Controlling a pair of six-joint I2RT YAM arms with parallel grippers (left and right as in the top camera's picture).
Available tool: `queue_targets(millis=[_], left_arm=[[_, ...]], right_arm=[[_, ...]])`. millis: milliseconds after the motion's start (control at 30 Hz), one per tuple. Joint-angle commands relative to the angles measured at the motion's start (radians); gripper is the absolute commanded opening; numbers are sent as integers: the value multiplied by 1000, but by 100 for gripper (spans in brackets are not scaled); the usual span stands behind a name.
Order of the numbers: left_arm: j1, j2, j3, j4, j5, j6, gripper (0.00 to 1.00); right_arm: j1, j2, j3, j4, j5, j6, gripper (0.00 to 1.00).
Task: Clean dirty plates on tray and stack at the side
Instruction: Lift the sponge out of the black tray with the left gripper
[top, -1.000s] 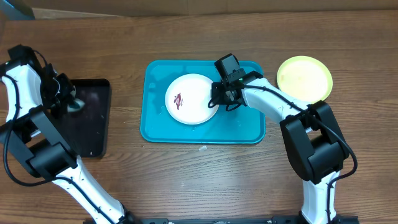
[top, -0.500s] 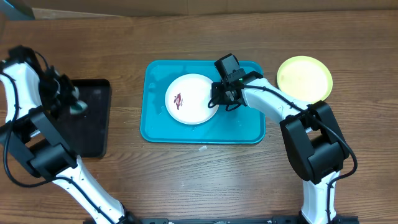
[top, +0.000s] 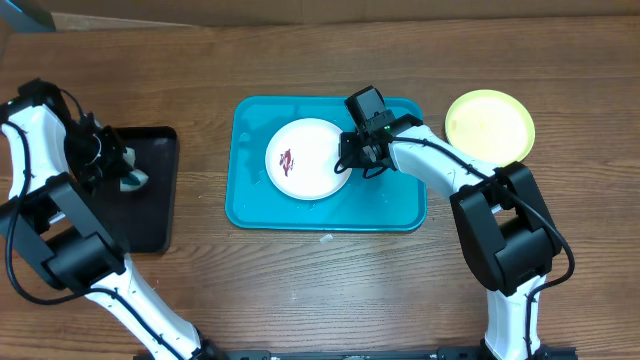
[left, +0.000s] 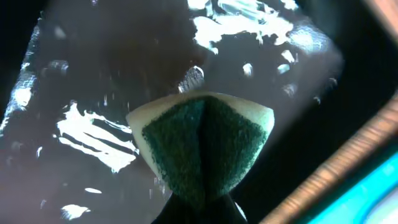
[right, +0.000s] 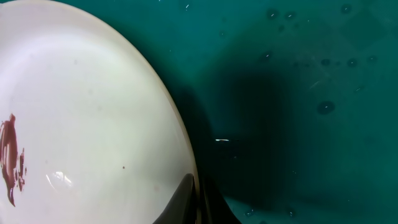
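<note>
A white plate (top: 306, 158) with a dark-red smear (top: 287, 161) lies on the turquoise tray (top: 400, 205). My right gripper (top: 349, 160) is shut on that plate's right rim; up close one dark finger lies on the white plate (right: 81, 118) and the other under its edge, at the right gripper (right: 198, 199). A yellow-green plate (top: 489, 125) rests on the table to the tray's right. My left gripper (top: 118, 172) is shut on a folded green and pale sponge (top: 132, 178) over the black tray (top: 150, 215). The sponge (left: 202, 146) hangs above the wet tray floor.
The black tray's floor (left: 81, 81) is wet and shiny. A strip of wooden table (left: 336, 168) and a corner of the turquoise tray (left: 379, 196) show at the lower right of the left wrist view. Water droplets dot the turquoise tray (right: 311, 93).
The left gripper with the sponge has moved right and slightly toward the front over the black tray. The right arm and the white plate have stayed put.
</note>
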Motion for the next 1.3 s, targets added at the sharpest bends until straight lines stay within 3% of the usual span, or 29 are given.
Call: queue_targets(millis=[0,133,200,333,467,567,900,967,1267], left_arm=[[7,-49,224,-63,57,9,4],[6,-57,426,-121,55,29,4],[-8,-56,431,-123,-3,32,4],[-25,-16,257,-48,-161,-25,4],[-24,26,25,48,-117,-33,4],[-20,34,18,22,-122,3,4],[-19,-22,559,-274,-49,5,4],[-22,-22,576,-279,-73,5,4],[-24,-18,145,-138,-74,-4,4]], right_arm=[[0,14,12,-2,11,2,4],[0,14,12,-3,11,2,4],[0,14,12,-3,11,2,4],[0,14,12,-3,11,2,4],[0,14,12,-3,11,2,4],[0,14,12,-3,11,2,4],[0,14,12,-1,11,2,4],[0,14,12,-3,11,2,4],[0,14,12,-2,11,2,4]])
